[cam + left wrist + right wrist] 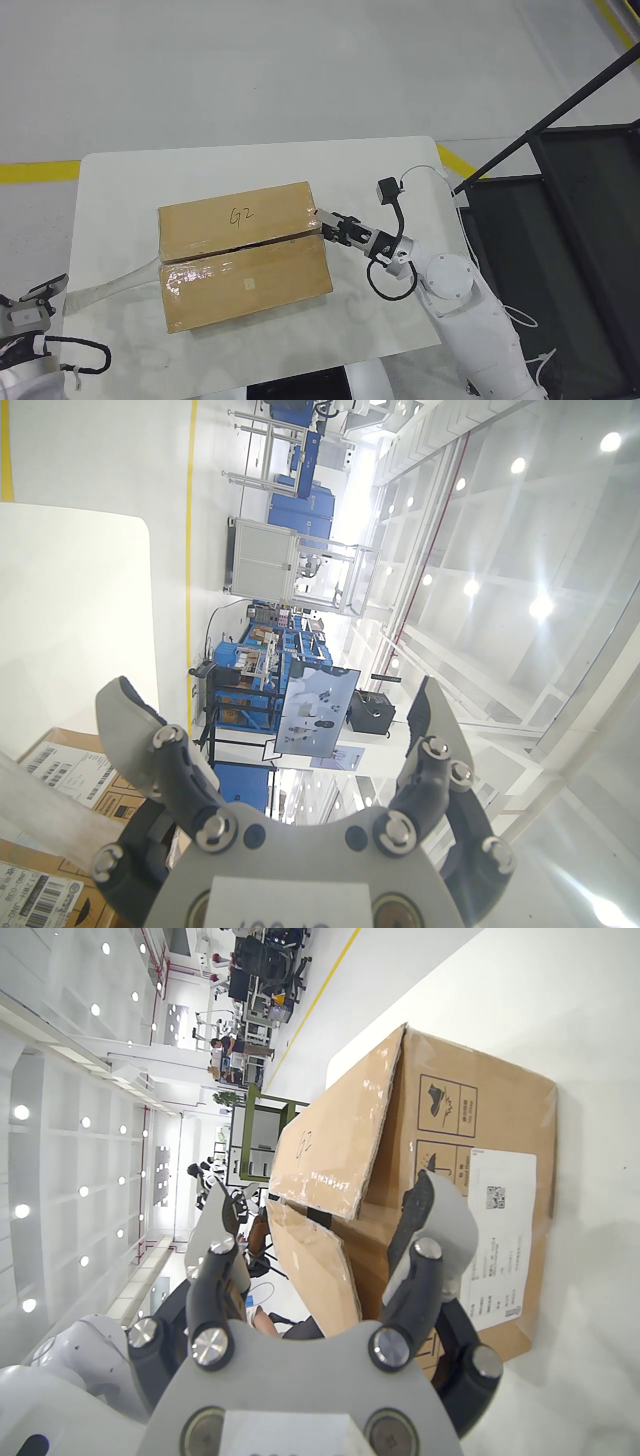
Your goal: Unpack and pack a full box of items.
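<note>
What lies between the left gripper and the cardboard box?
A pale strip of tape, running from the box's end toward the open left gripper; the top view shows it.

The box (245, 255) hides its contents (left arm (22, 322) edge-cropped).

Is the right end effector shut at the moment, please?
No, the right end effector stands open, its fingers spread at the cardboard box's top seam.

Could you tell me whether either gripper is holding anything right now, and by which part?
Nothing is held. The right gripper is open at the flap seam of the box; the left gripper is open beside the tape strip.
</note>
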You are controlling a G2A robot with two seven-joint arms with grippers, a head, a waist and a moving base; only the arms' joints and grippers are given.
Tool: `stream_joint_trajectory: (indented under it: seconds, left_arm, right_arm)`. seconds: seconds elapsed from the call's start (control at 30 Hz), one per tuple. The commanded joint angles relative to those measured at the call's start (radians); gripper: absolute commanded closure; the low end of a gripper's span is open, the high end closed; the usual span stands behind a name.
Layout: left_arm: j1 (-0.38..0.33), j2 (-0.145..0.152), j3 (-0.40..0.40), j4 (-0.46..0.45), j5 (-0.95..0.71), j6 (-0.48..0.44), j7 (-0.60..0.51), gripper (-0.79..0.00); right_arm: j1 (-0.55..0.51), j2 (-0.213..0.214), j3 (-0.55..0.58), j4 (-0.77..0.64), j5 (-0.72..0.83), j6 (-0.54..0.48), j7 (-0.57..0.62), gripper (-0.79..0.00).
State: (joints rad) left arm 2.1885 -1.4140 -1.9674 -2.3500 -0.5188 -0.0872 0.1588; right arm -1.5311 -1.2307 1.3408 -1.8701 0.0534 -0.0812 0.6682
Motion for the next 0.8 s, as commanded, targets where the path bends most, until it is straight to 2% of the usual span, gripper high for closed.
stream_joint_trajectory:
  seconds: [0.0, 0.07, 0.27, 0.77]
  left_arm:
    - [0.0, 0.0, 0.0, 0.0, 0.0, 0.0, 0.0, -0.785]
    - [0.0, 0.0, 0.0, 0.0, 0.0, 0.0, 0.0, -0.785]
    - [0.0, 0.0, 0.0, 0.0, 0.0, 0.0, 0.0, -0.785]
    - [0.0, 0.0, 0.0, 0.0, 0.0, 0.0, 0.0, -0.785]
  right_arm:
    - [0.002, 0.001, -0.003, 0.001, 0.012, -0.003, 0.002, -0.582]
    - [0.004, 0.002, -0.004, 0.001, 0.017, -0.004, 0.002, -0.557]
    - [0.004, 0.004, -0.012, -0.001, 0.046, -0.007, 0.011, -0.391]
    - [0.027, 0.007, -0.047, 0.002, 0.081, -0.018, 0.006, -0.376]
